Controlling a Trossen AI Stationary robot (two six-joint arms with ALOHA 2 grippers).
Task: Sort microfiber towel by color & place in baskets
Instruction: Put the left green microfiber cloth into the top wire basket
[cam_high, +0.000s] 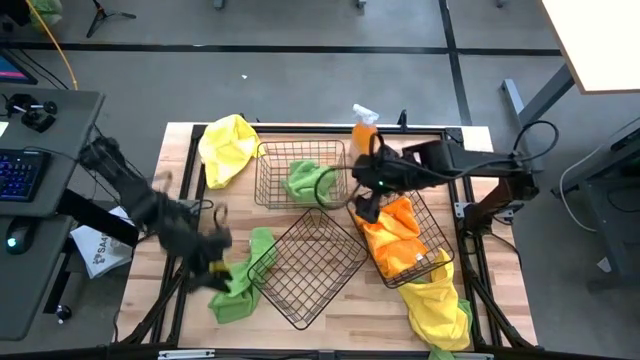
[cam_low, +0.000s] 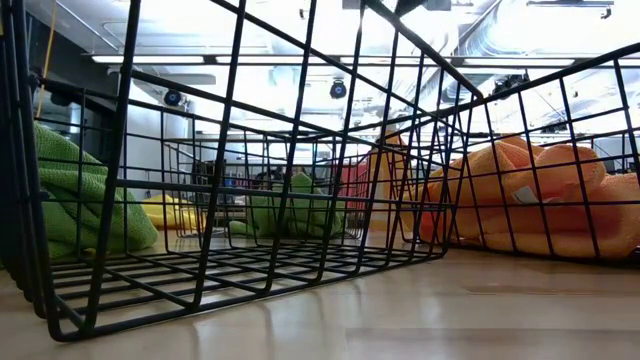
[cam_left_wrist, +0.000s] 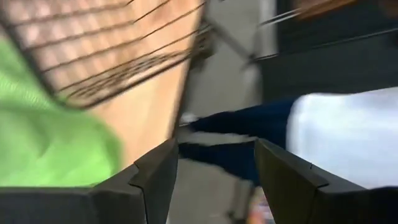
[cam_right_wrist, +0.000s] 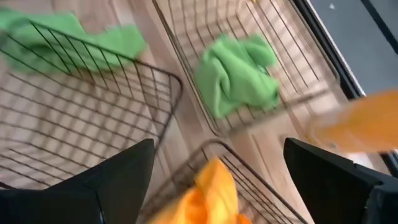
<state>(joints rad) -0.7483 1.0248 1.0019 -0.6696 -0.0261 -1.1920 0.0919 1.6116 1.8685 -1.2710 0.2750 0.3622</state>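
Note:
Three dark wire baskets stand on the wooden table. The far one (cam_high: 300, 175) holds a green towel (cam_right_wrist: 236, 74). The middle one (cam_high: 310, 262) is turned cornerwise and holds nothing. The right one (cam_high: 405, 235) holds orange towels (cam_low: 540, 200). A second green towel (cam_high: 240, 282) lies on the table near the left. Yellow towels lie at the far left (cam_high: 228, 148) and near right (cam_high: 440, 305). My left gripper (cam_high: 212, 262) (cam_left_wrist: 216, 149) is open beside the loose green towel (cam_left_wrist: 50, 130). My right gripper (cam_high: 366, 207) (cam_right_wrist: 219, 146) is open above the orange towels (cam_right_wrist: 211, 193).
An orange spray bottle (cam_high: 365, 128) stands at the far edge, just behind my right gripper. The baskets crowd the table's middle and right. Bare wood (cam_high: 170, 200) shows along the left side and at the near edge (cam_high: 350, 330). A desk with a keyboard (cam_high: 20, 170) stands off to the left.

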